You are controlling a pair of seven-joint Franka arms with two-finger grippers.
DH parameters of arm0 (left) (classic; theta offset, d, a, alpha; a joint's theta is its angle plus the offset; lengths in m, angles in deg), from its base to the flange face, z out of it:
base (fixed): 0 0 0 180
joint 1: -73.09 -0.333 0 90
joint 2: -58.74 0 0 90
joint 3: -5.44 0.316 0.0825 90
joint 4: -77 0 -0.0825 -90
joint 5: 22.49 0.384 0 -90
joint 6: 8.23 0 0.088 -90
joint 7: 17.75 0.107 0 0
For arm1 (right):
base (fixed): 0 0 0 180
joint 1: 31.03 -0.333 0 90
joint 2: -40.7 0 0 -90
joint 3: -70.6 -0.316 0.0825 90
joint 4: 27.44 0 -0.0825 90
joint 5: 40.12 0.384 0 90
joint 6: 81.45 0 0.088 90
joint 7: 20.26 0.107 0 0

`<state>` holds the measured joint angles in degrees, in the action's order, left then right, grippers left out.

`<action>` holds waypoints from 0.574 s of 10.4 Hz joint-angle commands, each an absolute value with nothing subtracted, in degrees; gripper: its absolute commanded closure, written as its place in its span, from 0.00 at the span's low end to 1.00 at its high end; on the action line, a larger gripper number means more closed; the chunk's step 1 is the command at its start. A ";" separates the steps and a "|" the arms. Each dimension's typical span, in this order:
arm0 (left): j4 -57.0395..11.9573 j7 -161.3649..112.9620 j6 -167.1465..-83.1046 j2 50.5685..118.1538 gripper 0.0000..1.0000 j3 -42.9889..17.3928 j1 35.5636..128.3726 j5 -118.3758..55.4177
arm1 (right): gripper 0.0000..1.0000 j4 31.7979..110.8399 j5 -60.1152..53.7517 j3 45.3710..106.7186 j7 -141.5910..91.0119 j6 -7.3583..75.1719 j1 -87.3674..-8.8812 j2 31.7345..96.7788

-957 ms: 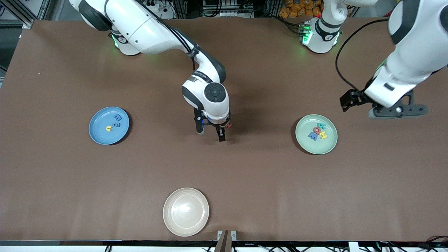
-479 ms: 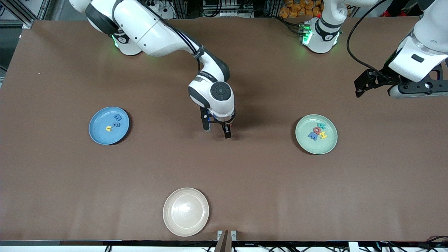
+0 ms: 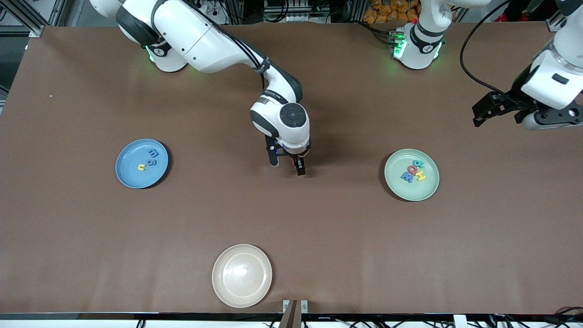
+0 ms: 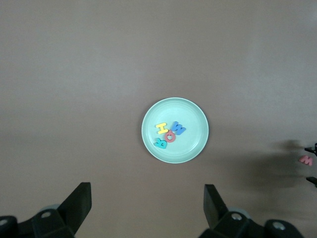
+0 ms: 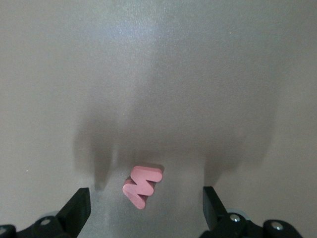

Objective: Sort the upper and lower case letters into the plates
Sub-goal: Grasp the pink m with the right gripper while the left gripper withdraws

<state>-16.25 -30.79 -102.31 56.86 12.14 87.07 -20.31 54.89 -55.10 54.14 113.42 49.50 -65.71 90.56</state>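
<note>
Hanging low over the middle of the desk (image 3: 91,228), the right tool (image 3: 287,166) has its two fingers spread wide with nothing in them. Just under it lies a small pink letter (image 5: 142,185), flat on the desk, between the two fingers (image 5: 74,210) but not touching them. It looks like a w or an m, and I cannot tell big or small for sure.

The left tool (image 4: 146,208) is up in the air near its own end of the desk, past the green plate (image 3: 396,189). It is wide open too, holds nothing, and is still drawing back.

The green plate has four letters (image 3: 413,171) in it. The blue plate (image 3: 130,177) at the right arm's end has three letters (image 3: 149,158) in it. A cream plate (image 3: 227,291) sits close to the front camera with nothing in it.

What could go wrong? The pink letter is tiny, thin and lies crooked. If the fingers come down a bit off, they could push it away or pinch only a corner, and it could tip or drop on the way.

There is lots of bare desk all around the pink letter. Both plates are well apart from it and from the desk edges, so the way to either plate is open.
</note>
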 commanded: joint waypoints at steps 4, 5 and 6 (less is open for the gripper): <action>-14.15 -29.62 -100.43 56.72 0.00 7.64 82.76 -20.02 | 0.24 53.51 -55.41 53.81 114.83 49.77 -65.31 91.94; -13.97 -28.83 -100.42 56.89 0.00 7.55 82.85 -20.11 | 0.27 53.51 -55.41 53.81 114.74 49.86 -65.39 92.03; -13.71 -28.91 -100.42 56.98 0.00 7.64 83.11 -20.20 | 0.32 53.51 -55.41 53.81 114.74 49.86 -65.30 92.03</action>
<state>-14.98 -30.52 -101.76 56.85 8.24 83.59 -20.31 54.88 -55.09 54.29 113.50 49.52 -65.63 90.87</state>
